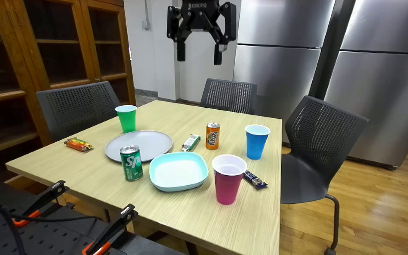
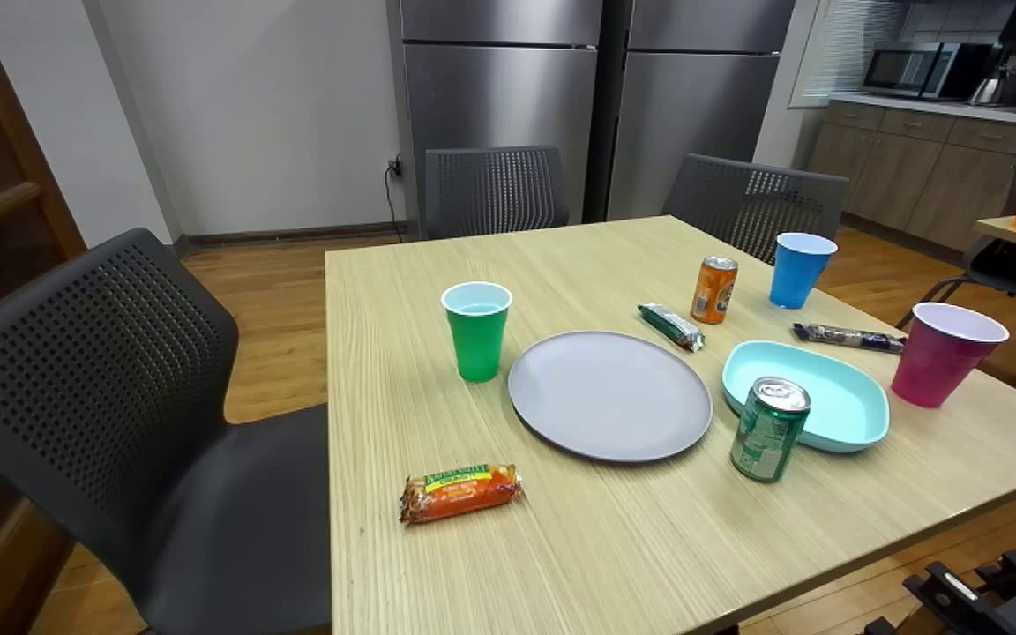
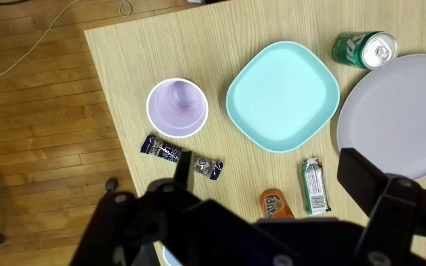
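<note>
High over the table my gripper [image 1: 199, 59] hangs open with nothing between its fingers, touching nothing. Looking down in the wrist view, the jaws frame an orange Fanta can [image 3: 275, 204], partly hidden by the gripper's body, and a green-and-white wrapped bar [image 3: 315, 186]. The left finger [image 3: 184, 168] covers part of a dark blue nut bar [image 3: 166, 149]. Beyond the fingertips are a magenta cup [image 3: 178, 108], a turquoise square dish [image 3: 281, 96], a grey round plate [image 3: 394, 114] and a green Sprite can [image 3: 353, 50]. Both cans and the cup stand upright; the dish and plate hold nothing.
A blue cup [image 1: 257, 141] stands near a table edge, a green cup [image 2: 477, 335] beside the plate. An orange wrapped bar [image 2: 462, 494] lies near another edge. Dark chairs [image 1: 317, 148] surround the wooden table [image 2: 552, 564]. Clamps [image 1: 113, 226] sit by the robot's base.
</note>
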Controlling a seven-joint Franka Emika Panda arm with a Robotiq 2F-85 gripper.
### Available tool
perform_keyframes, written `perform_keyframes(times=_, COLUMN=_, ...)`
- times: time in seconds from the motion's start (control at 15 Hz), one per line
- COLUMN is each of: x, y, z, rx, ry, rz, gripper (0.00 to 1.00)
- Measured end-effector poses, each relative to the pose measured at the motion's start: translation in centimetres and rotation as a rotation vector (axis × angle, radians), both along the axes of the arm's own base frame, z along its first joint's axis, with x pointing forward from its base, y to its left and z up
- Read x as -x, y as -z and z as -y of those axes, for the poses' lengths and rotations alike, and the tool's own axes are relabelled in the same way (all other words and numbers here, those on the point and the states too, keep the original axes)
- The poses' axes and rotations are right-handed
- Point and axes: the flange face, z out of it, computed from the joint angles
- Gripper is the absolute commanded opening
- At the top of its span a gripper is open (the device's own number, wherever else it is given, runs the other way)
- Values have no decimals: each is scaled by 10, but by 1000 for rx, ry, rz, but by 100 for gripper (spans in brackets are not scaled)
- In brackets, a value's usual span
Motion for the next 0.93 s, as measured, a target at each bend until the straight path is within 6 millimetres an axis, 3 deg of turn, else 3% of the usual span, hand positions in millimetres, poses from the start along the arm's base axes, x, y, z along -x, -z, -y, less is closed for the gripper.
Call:
perform_keyframes(times=0.53, x=-40, y=77, z=16, rx=44, ry=-16, rz=19, gripper=100)
perform_keyframes(times=0.93, x=-58, y=129, z=28, rx=65, ry=24, rz=-2, gripper=100)
